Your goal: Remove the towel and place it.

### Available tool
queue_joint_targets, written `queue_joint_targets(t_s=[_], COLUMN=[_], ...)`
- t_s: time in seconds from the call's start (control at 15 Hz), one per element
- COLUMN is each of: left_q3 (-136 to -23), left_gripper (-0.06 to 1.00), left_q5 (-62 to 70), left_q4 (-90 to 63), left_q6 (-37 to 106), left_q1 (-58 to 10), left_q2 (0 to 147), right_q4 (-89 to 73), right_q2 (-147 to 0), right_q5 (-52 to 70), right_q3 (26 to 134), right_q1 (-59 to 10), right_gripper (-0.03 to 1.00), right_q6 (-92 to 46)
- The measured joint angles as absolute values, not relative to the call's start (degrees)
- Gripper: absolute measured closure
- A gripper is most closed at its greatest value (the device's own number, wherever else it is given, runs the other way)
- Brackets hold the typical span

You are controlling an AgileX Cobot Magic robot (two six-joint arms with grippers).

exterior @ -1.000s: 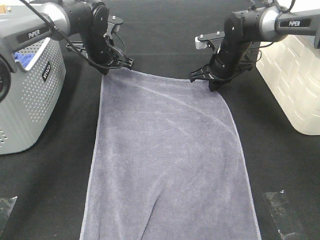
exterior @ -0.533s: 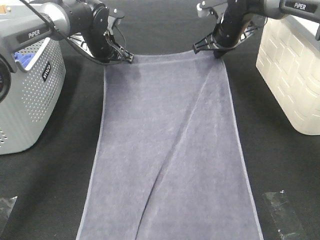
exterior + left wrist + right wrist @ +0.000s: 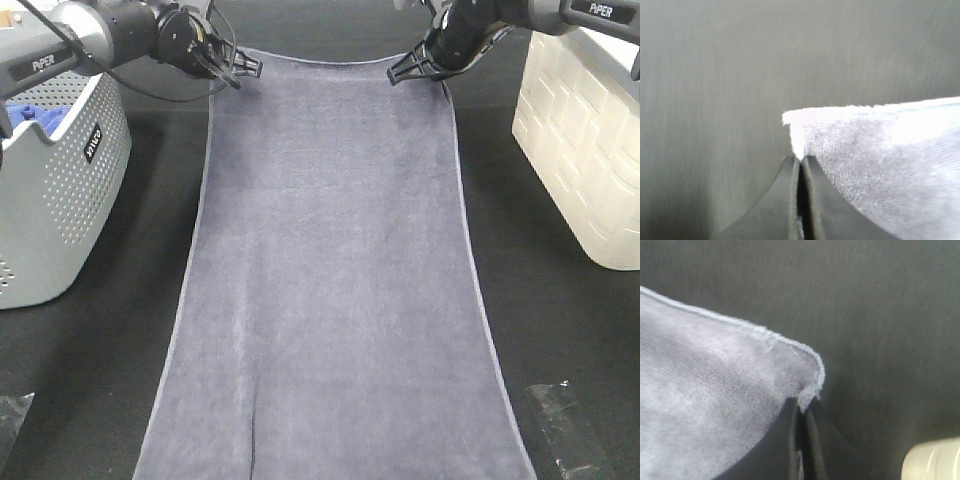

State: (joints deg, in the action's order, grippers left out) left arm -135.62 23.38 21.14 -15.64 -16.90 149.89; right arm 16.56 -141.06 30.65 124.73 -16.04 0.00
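While the left hand (image 3: 238, 70) and right hand (image 3: 405, 70) each pinch a far corner of the towel (image 3: 330, 280), spread flat along the dark tabletop (image 3: 560, 320), either thin grip (hem only) could slip under uneven pulling.

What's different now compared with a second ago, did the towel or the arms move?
Both grippers, left gripper and right gripper, carried the towel by its far corners toward the far edge of the table, still shut on them. The cloth was pulled taut and its diagonal crease flattened out. The grey basket and the cream bin stayed put.
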Motion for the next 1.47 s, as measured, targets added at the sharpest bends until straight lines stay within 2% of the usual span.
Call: queue_joint_targets(t_s=[0.27, 0.67, 0.87, 0.93, 1.07, 1.2, 1.27, 1.33, 1.4, 1.47], left_q3=[-135.6, -135.6, -135.6, -135.6, -135.6, -135.6, -135.6, -135.6, -135.6, -135.6], left_gripper=[0.94, 0.94, 0.94, 0.94, 0.91, 0.76, 0.63, 0.38, 0.25, 0.18], left_q5=[16.4, 16.3, 16.2, 16.1, 15.0, 15.0, 14.9, 15.0, 15.1, 15.8], left_q4=[22.2, 22.2, 22.2, 22.2, 22.2, 22.2, 22.2, 21.7, 20.9, 20.3], left_q6=[-15.6, -16.3, -17.0, -17.0, -17.2, -17.3, -17.3, -17.3, -17.3, -17.3], left_q1=[-16.5, -15.9, -15.6, -15.6, -15.6, -15.6, -15.6, -15.6, -15.6, -15.6], left_q2=[151.8, 156.4, 157.3, 157.8, 158.5, 158.6, 158.6, 158.6, 158.6, 158.1], right_q4=[18.0, 15.1, 12.8, 12.5, 12.4, 12.4, 12.4, 12.4, 12.1, 11.8], right_q2=[-142.6, -148.9, -150.4, -151.1, -152.5, -152.6, -152.5, -152.5, -152.2, -151.6], right_q5=[24.6, 18.7, 16.8, 16.4, 16.5, 17.0, 18.1, 19.2, 20.3, 22.5], right_q3=[124.8, 124.8, 124.9, 124.9, 124.9, 124.9, 124.9, 124.9, 124.9, 124.9], right_q1=[-15.6, -14.2, -14.2, -14.2, -14.2, -14.2, -14.2, -14.2, -14.2, -14.2], right_gripper=[0.97, 0.97, 0.93, 0.86, 0.62, 0.35, 0.28, 0.23, 0.22, 0.21], right_q6=[0.0, 0.0, 0.0, 0.0, 0.0, 1.8, 2.8, 2.9, 3.3, 3.7])
